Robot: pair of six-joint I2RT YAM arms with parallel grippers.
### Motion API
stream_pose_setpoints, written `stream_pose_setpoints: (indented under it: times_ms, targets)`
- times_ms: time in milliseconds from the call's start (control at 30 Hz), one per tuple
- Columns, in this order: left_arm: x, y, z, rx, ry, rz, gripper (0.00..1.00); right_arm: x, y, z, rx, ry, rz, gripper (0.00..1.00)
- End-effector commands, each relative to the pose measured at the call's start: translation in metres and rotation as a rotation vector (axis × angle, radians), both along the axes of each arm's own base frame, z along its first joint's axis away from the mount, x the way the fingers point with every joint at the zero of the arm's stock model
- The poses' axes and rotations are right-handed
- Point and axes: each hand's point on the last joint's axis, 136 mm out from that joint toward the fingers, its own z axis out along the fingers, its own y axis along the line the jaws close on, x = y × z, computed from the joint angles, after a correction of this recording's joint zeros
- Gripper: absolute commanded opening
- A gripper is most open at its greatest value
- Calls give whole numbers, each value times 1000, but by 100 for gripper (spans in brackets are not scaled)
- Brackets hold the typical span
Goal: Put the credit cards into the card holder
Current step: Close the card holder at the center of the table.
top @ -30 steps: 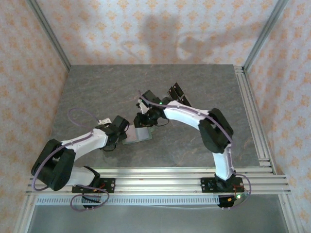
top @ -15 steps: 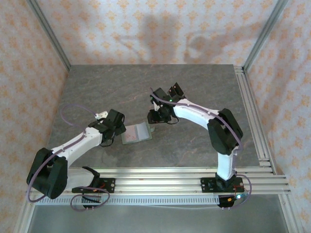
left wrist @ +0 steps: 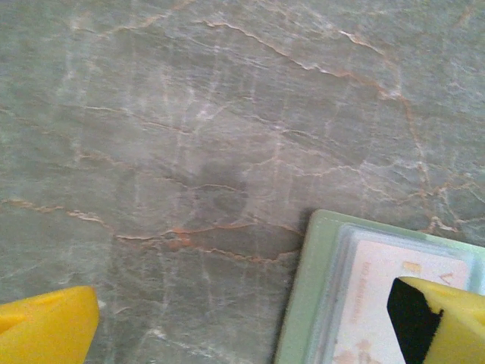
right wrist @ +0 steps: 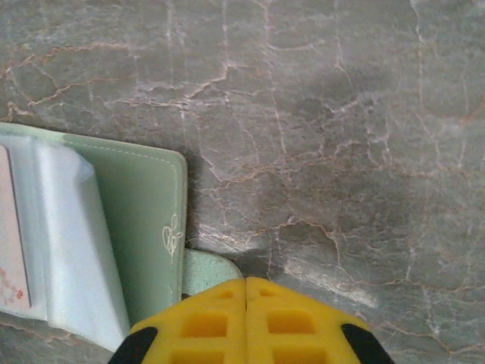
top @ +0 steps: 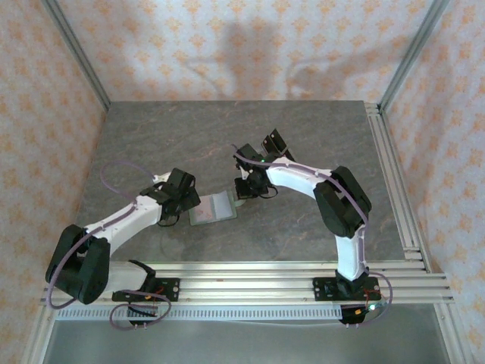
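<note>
The sage-green card holder [top: 213,207] lies open and flat on the marble table between both arms. In the left wrist view a pale credit card [left wrist: 383,299] sits in the card holder [left wrist: 314,303] behind a clear sleeve. My left gripper [top: 190,211] is open and straddles the holder's left edge, one yellow finger [left wrist: 45,327] over bare table and the other over the card; the gripper [left wrist: 242,334] holds nothing. My right gripper [top: 242,192] is shut at the holder's right edge. In the right wrist view its tips [right wrist: 245,283] meet with nothing showing between them, just over the snap tab [right wrist: 206,271] of the card holder [right wrist: 144,201].
A small dark object [top: 274,142] stands on the table behind the right arm. Aluminium rails [top: 394,182] run along the right side and the near edge. Patterned walls close in the table at the back and sides.
My right gripper has drawn back from over the card holder to its right edge and has shut. The left arm has shifted slightly, its gripper still open.
</note>
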Motion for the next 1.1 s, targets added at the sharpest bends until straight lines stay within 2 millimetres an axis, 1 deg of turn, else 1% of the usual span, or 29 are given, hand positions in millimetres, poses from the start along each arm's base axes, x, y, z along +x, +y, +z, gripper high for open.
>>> stream_pose_setpoints:
  times_ms: [0, 233, 333, 500, 867, 1000, 1067]
  targets:
    - [12, -14, 2, -68, -58, -44, 100, -5, -6, -4, -19, 4, 5, 0]
    - [22, -36, -3, -181, -115, -100, 100, -7, -6, -8, -8, 11, -2, 0]
    - [26, -42, -6, -212, -127, -113, 100, -8, -6, -8, -3, 12, -3, 0]
    - [32, -46, -11, -227, -146, -123, 100, -7, -4, -9, 2, 15, -6, 0]
    - [36, -53, -28, -246, -129, -139, 100, -6, -1, -8, 13, 18, -4, 0]
    - [38, -60, -23, -282, -148, -153, 100, -6, -1, -8, 17, 20, -5, 0]
    - [39, -63, -15, -306, -172, -158, 100, -6, 0, -9, 19, 23, -5, 0]
